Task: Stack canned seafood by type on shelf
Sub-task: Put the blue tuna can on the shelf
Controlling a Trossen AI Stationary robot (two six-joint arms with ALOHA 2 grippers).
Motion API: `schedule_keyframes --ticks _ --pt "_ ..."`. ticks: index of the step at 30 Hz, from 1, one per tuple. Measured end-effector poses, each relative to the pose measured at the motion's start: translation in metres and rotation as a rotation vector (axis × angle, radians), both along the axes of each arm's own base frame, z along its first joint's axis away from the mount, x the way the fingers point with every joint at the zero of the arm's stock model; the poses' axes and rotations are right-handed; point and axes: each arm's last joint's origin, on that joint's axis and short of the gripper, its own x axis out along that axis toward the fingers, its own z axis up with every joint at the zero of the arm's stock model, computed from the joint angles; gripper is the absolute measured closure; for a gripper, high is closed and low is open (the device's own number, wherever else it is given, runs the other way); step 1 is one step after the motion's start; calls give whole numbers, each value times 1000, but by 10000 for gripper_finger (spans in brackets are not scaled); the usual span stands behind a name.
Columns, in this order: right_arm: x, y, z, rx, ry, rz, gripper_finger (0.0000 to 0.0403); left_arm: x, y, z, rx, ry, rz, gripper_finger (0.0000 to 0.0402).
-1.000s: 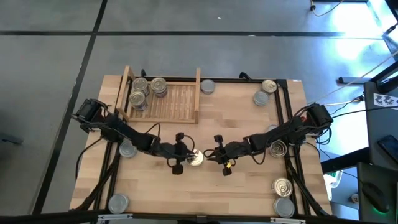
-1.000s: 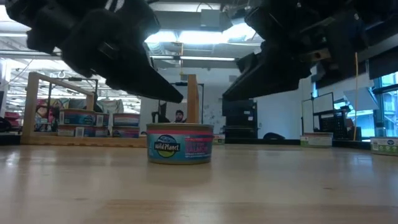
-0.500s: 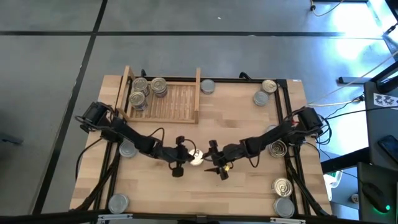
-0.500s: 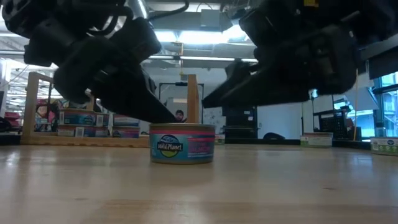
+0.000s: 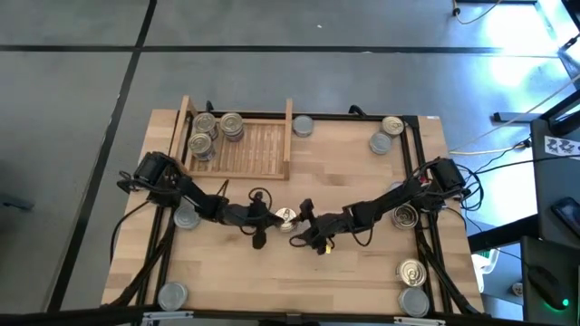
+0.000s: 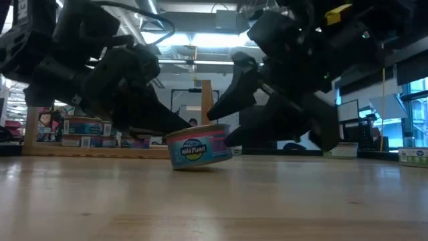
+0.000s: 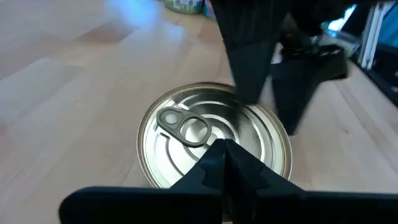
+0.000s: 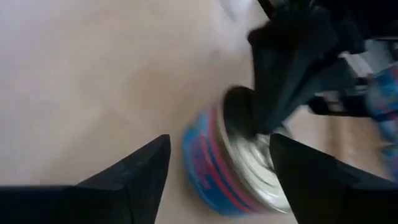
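The left pincer is closed to a single tip pressing on the top of a can near the middle of the table. The right pincer stands wide, its fingers spread on either side of that can without gripping it.

The can is a short round tin with a teal and pink label and a shiny ringed top with a pull tab. The low view shows it tilted, one edge lifted off the table, which the high view does not reveal. The high view shows both pincers meeting over the can, and the shelf at the table's far left corner with several cans at its left end. More cans lie along the table's right edge.
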Motion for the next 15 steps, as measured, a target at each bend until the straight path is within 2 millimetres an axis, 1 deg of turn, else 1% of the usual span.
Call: schedule_keyframes --ticks 4,7,11,15 --pt "2 -2 1 -201 35 -1 135 -2 1 -3 -18 -27 6 400" --pt "0 -3 -1 -319 71 40 138 -1 3 -3 -30 -28 17 400" --pt "-3 -5 -5 -388 133 96 139 -1 4 -3 -23 -37 14 399" --pt "-1 -5 -7 -455 117 118 139 -1 4 -2 -6 -46 3 398"
